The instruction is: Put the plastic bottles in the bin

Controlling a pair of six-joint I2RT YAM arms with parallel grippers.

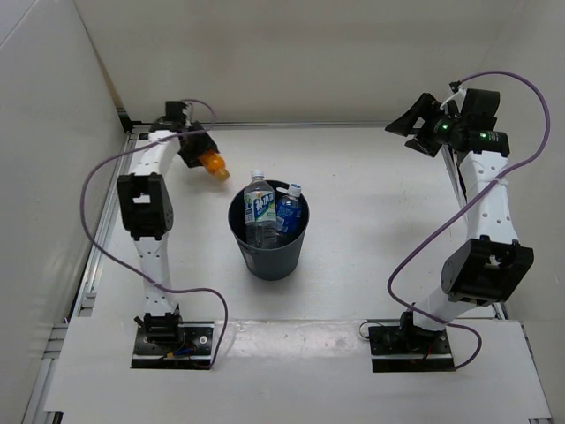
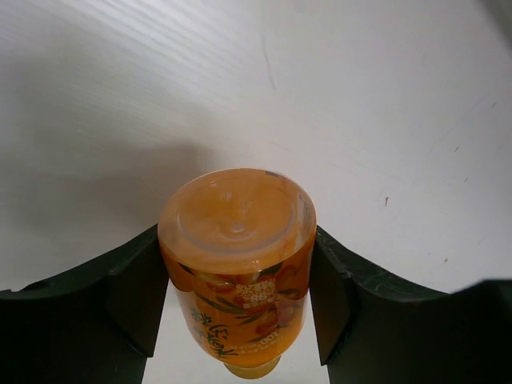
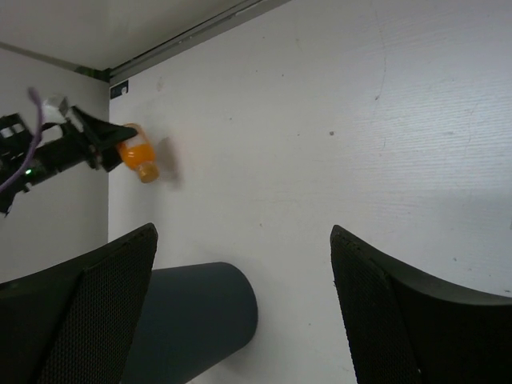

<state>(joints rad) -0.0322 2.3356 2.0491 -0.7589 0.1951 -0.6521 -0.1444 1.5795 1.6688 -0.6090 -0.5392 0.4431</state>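
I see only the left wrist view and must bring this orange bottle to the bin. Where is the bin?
Observer: The bin stands right of the left pincer and its orange bottle, nearer the bases.
Operator: Anything inside?
Observer: A white-labelled bottle and a blue-labelled bottle stand in it, caps poking out.
Operator: Right arm in the way?
Observer: No, the right pincer hangs open at the far right, away from the bin.

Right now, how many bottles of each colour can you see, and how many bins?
Orange bottle: 1
Clear bottles: 2 showing
Bin: 1
Total: 4
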